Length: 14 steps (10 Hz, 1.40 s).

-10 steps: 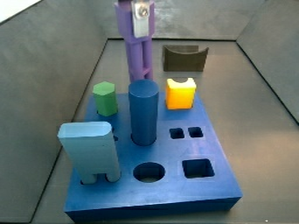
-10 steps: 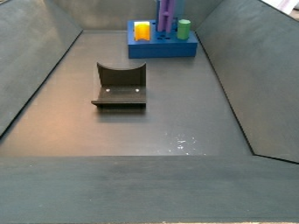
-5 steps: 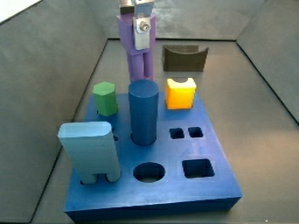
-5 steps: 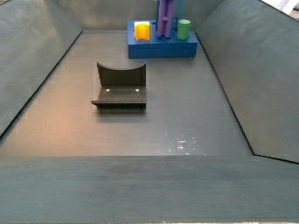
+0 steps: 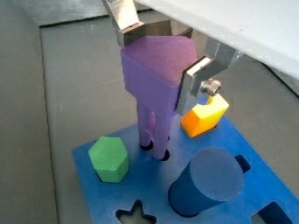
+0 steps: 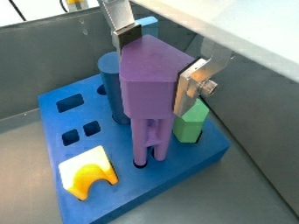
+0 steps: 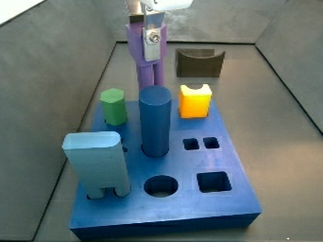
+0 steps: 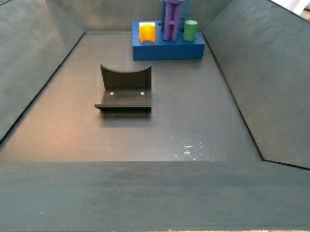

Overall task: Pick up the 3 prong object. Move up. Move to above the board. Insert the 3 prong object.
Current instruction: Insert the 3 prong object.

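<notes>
3 prong object (image 5: 156, 74) upright, clamped by end effector (image 5: 163, 54), prongs apparently entering board (image 5: 263, 179).

You are looking at a dull grey floor (image 8: 158, 127) walled in by sloping grey panels. Two things rest directly on it. The board (image 8: 168, 50) lies flat at the far end in a side view, close to the back wall; in a side view (image 7: 202, 203) it fills the near floor. The dark olive U-shaped block (image 8: 123, 89) sits well apart from it, on open floor. The gripper (image 7: 147, 13) hangs above the board's far end, off the floor.
</notes>
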{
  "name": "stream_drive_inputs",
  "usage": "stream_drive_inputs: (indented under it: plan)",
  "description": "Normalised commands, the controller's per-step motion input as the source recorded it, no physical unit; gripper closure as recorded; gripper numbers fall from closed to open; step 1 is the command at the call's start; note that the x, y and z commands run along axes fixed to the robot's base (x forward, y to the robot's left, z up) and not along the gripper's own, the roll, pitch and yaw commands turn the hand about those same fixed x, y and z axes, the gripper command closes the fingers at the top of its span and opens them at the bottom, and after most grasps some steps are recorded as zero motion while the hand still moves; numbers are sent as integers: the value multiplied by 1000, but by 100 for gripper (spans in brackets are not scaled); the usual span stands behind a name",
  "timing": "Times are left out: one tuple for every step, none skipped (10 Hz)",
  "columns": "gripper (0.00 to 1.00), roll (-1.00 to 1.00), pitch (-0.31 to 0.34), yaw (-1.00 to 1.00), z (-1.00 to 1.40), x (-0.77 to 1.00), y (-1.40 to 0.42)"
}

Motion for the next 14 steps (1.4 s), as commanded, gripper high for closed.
stream_drive_inputs:
  plan:
    - [100,39,0,34,-277,77,-51]
    - [100,20,0,77,-109,40,-26]
    - [100,0,-4,0,0,0,0]
    - [100,0,-40,403,-323,0,0]
    - [100,16,-86,740,-326,0,0]
    - [100,27,-59,843,-380,0,46]
    - [100,0,-69,0,-40,-43,-3]
    - [100,0,0,0,0,14,-26]
    - [100,150,44,57,-906,283,-100]
    - [100,103,7,46,-1000,274,-17]
    - [100,173,13,280,-846,100,0]
    - [100,137,3,337,-737,94,0]
    - [100,100,0,397,-731,0,0]
    - [100,126,0,897,-743,0,91]
